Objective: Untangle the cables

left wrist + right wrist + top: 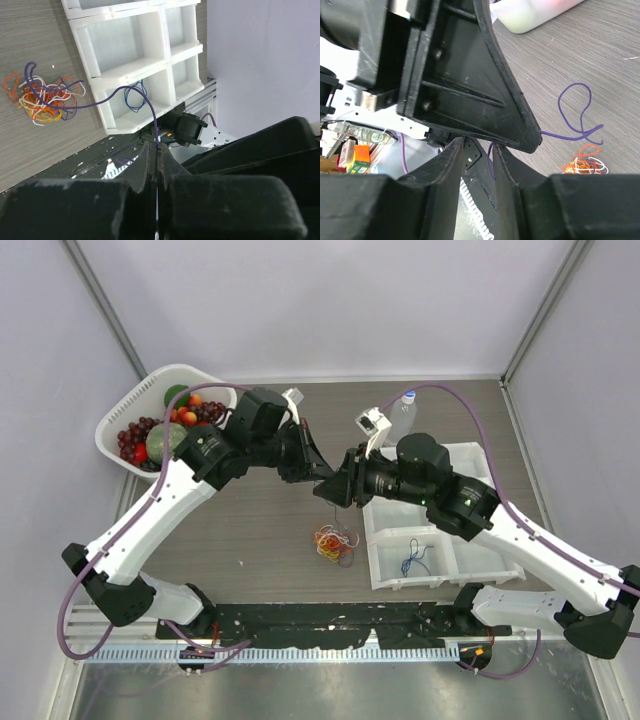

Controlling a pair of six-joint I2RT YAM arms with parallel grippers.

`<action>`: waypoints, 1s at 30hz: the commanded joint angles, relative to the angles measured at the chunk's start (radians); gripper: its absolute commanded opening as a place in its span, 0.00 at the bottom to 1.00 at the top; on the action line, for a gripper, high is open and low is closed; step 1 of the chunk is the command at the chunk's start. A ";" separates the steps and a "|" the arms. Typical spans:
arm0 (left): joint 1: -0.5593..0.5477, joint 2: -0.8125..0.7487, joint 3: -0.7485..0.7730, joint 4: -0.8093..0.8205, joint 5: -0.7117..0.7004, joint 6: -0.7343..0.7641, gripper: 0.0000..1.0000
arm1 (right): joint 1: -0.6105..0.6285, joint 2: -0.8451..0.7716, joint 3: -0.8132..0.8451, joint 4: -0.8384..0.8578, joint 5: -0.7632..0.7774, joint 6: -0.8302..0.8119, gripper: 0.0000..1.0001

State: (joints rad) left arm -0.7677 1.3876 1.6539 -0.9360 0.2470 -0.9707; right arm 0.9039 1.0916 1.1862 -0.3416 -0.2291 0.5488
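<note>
The cables lie as a tangle of orange, red, white and purple wires on the table, also seen in the left wrist view as the tangle. A purple cable runs out of it up to my left gripper, which is shut on its end. The grippers meet tip to tip above the tangle: left gripper, right gripper. My right gripper stands open just under the left one's finger, with the purple cable hanging between its jaws, close to the right-hand finger.
A white compartment tray stands to the right of the tangle, with a blue cable in one compartment. A white basket of fruit stands at the back left. A clear bottle lies behind the right arm.
</note>
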 commanded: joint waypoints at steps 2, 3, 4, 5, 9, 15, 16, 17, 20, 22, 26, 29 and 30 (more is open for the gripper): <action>0.002 -0.042 0.001 0.059 0.034 -0.037 0.00 | 0.006 -0.016 -0.049 0.107 -0.013 0.048 0.32; 0.004 -0.044 0.003 0.062 0.035 -0.039 0.00 | 0.007 -0.021 -0.057 0.116 -0.013 0.053 0.32; 0.004 -0.044 0.004 0.063 0.038 -0.042 0.00 | 0.006 -0.021 -0.063 0.118 -0.004 0.054 0.32; 0.004 -0.044 0.006 0.063 0.040 -0.043 0.00 | 0.007 -0.022 -0.066 0.118 0.002 0.054 0.33; 0.004 -0.038 0.017 0.059 0.046 -0.043 0.00 | 0.006 -0.025 -0.060 0.095 0.027 0.040 0.30; 0.004 -0.032 0.035 0.011 0.011 -0.017 0.03 | 0.007 -0.056 -0.060 0.040 0.155 0.046 0.01; 0.008 -0.033 0.041 -0.007 0.002 -0.019 0.10 | 0.006 -0.068 -0.060 0.024 0.190 0.049 0.01; 0.014 -0.039 0.041 -0.018 -0.008 -0.019 0.22 | 0.006 -0.075 -0.060 -0.017 0.273 0.060 0.01; 0.048 -0.076 0.023 -0.032 -0.058 -0.026 0.55 | 0.006 -0.116 -0.063 -0.098 0.414 0.120 0.01; 0.073 -0.119 -0.003 -0.026 -0.096 -0.034 0.67 | 0.000 -0.140 -0.077 -0.143 0.476 0.167 0.01; 0.113 -0.188 -0.069 0.014 -0.127 -0.059 0.76 | -0.034 -0.173 -0.120 -0.180 0.491 0.275 0.00; 0.119 -0.210 -0.091 0.026 -0.126 -0.068 0.77 | -0.080 -0.194 -0.161 -0.191 0.444 0.368 0.01; 0.120 -0.210 -0.094 0.025 -0.121 -0.068 0.77 | -0.120 -0.199 -0.174 -0.189 0.409 0.403 0.01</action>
State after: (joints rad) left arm -0.6506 1.1995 1.5764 -0.9524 0.1455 -1.0225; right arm 0.8570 0.9127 1.0565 -0.5022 0.1913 0.7849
